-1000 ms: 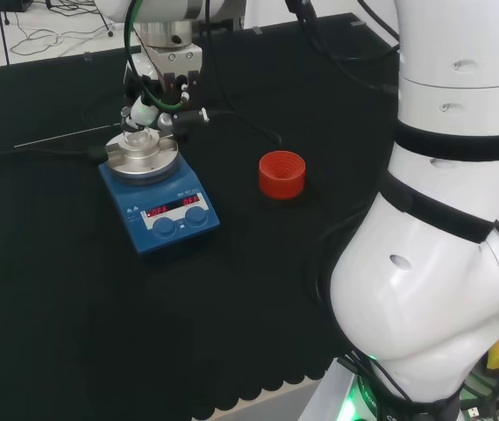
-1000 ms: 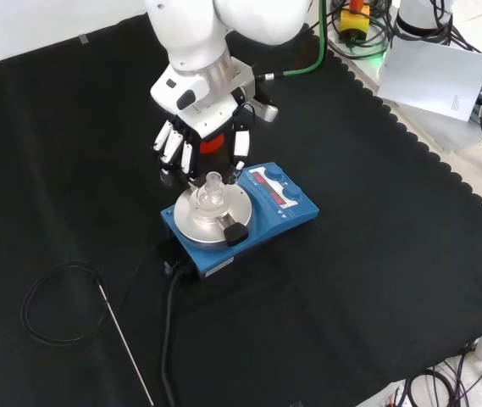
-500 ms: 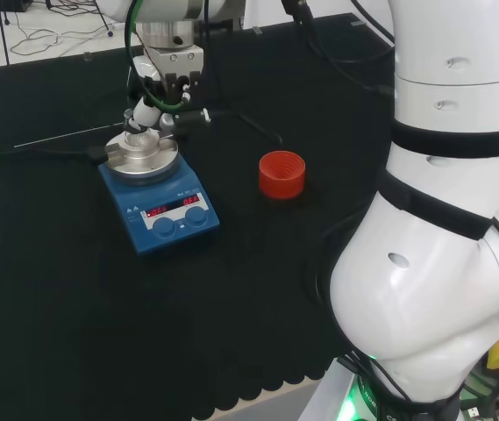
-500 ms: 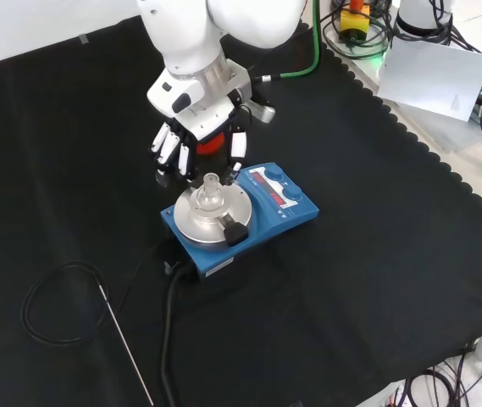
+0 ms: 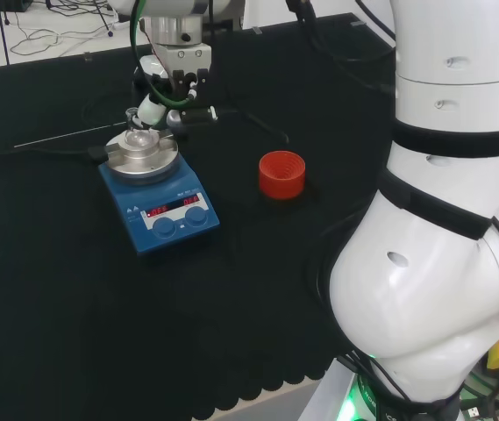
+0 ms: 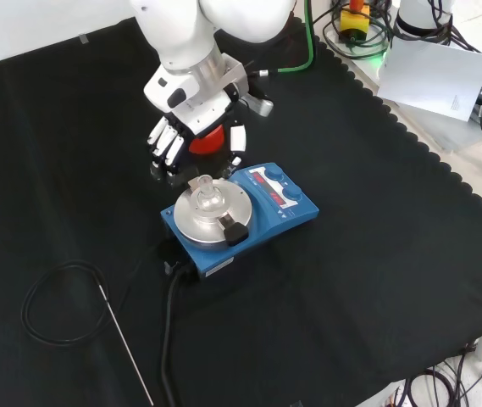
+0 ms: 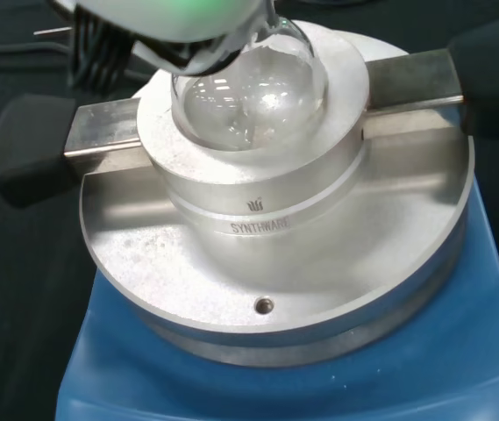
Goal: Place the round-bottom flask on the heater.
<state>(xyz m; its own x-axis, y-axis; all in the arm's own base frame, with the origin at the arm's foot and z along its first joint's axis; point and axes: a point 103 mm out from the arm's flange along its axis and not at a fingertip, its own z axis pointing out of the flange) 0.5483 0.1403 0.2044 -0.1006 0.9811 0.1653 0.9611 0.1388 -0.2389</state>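
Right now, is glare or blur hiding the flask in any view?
Wrist view: round-bottom flask sharp, bright glints on the glass, a blurred white part crossing its neck. Front view: flask pale against the heater plate. Head view: it barely stands out.

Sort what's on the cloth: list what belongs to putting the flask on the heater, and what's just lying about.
Job:
- flask, seated in the heater's metal block
- heater, blue base
- hand, open, above and behind the flask

Lying about:
- red ring stand
- thin metal rod
- coiled black cable
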